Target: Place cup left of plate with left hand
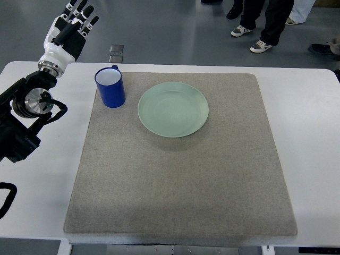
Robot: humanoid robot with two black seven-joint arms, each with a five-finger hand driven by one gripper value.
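Cup [110, 87] stands upright just left of plate [173, 109]; left hand [68, 30] open, empty.

Cup [110, 87] just beside plate [173, 109], narrow gap between; mat [180, 186] bare nearer the camera

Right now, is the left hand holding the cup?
No. The left hand is raised beyond the table's far-left corner with nothing in it, while the blue cup stands upright on the mat, left of the plate.

Left arm reaching up from the left edge, left hand [71, 29] raised, fingers loosely extended, empty
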